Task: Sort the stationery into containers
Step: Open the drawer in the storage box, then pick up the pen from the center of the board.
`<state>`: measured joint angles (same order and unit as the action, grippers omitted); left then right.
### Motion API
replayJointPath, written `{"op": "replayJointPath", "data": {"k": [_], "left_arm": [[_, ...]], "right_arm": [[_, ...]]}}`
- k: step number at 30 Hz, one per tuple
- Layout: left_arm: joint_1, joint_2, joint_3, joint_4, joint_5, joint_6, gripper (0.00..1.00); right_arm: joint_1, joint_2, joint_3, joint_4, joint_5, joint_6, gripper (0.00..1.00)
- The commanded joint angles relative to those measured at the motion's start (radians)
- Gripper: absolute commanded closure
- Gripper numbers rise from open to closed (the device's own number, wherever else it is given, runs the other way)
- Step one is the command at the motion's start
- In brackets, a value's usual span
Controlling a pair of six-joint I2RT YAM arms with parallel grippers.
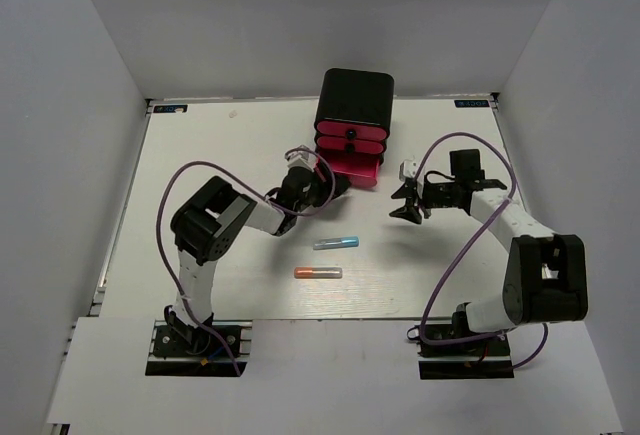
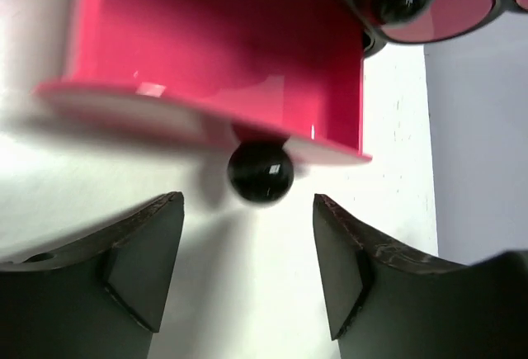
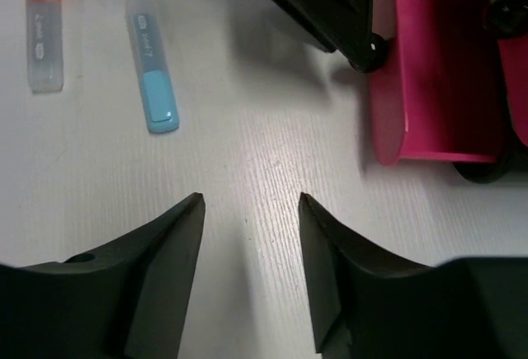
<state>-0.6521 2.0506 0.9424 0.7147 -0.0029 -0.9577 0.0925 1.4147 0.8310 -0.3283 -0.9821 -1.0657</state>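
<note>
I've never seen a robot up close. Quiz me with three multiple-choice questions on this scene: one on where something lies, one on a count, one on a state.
1. Where does the blue tube lie?
A. in the bottom drawer
B. on the table
C. on top of the black box

2. How many tubes lie on the table?
A. one
B. two
C. four

3. The bottom drawer is:
A. shut
B. lifted out of the box
C. pulled out

Answers:
1 B: it lies on the white top in front of the drawers.
2 B: the blue tube and the orange tube are the only ones there.
3 C: it juts forward of the two drawers above.
</note>
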Motion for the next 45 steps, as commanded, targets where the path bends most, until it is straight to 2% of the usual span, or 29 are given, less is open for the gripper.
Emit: {"op": "replayJointPath", "data": {"k": [1, 6, 7, 10, 13, 16, 18, 24, 29, 35, 38, 39, 41, 42, 43, 45], "left_arm": [[0.0, -0.107, -0.051, -0.014, -0.006, 0.02, 0.25], [0.0, -0.263, -0.189, -0.014, -0.006, 0.039, 0.25], [0.0, -0.294, -0.241, -0.026, -0.006, 0.039, 0.25], [0.0, -0.43, -0.335, -0.095, -0.016, 0.069, 0.25], [0.0, -0.591, -0.375, -0.194, -0.081, 0.151, 0.24], [0.0, -0.735, -0.413, -0.299, -0.153, 0.266, 0.17], [0.015, -0.88, -0.425, -0.379, -0.183, 0.276, 0.02], [0.025, -1.185, -0.448, -0.635, -0.379, 0.17, 0.0], [0.025, -1.29, -0.45, -0.76, -0.388, 0.27, 0.0], [0.006, -1.268, -0.341, -0.946, -0.35, 0.456, 0.09], [0.006, -1.227, -0.281, -1.001, -0.327, 0.496, 0.13], [0.006, -1.216, -0.269, -1.015, -0.327, 0.496, 0.13], [0.006, -1.195, -0.251, -1.025, -0.281, 0.496, 0.16], [0.006, -1.195, -0.251, -1.025, -0.267, 0.484, 0.17], [0.006, -1.184, -0.251, -1.025, -0.24, 0.452, 0.19], [0.006, -1.184, -0.251, -1.025, -0.23, 0.386, 0.2]], "right_arm": [[0.016, 0.019, 0.059, -0.17, -0.064, -0.199, 0.47], [0.065, 0.041, 0.08, -0.302, -0.056, -0.352, 0.48], [0.096, 0.043, 0.079, -0.323, -0.049, -0.379, 0.44], [0.157, 0.052, 0.069, -0.321, -0.011, -0.381, 0.38], [0.237, 0.067, 0.057, -0.247, 0.052, -0.308, 0.35], [0.321, 0.107, 0.054, -0.155, 0.121, -0.214, 0.35], [0.363, 0.127, 0.056, -0.083, 0.154, -0.142, 0.33], [0.443, 0.213, 0.095, 0.007, 0.284, -0.042, 0.33], [0.487, 0.282, 0.128, 0.041, 0.384, 0.007, 0.35], [0.535, 0.314, 0.151, 0.057, 0.459, 0.036, 0.38], [0.549, 0.316, 0.149, 0.038, 0.48, 0.012, 0.48], [0.552, 0.317, 0.146, 0.032, 0.484, 0.01, 0.57], [0.55, 0.31, 0.146, 0.017, 0.477, 0.007, 0.66], [0.552, 0.306, 0.146, 0.015, 0.473, 0.006, 0.7], [0.547, 0.291, 0.146, 0.006, 0.465, 0.007, 0.8], [0.543, 0.277, 0.149, -0.005, 0.459, 0.021, 0.88]]}}
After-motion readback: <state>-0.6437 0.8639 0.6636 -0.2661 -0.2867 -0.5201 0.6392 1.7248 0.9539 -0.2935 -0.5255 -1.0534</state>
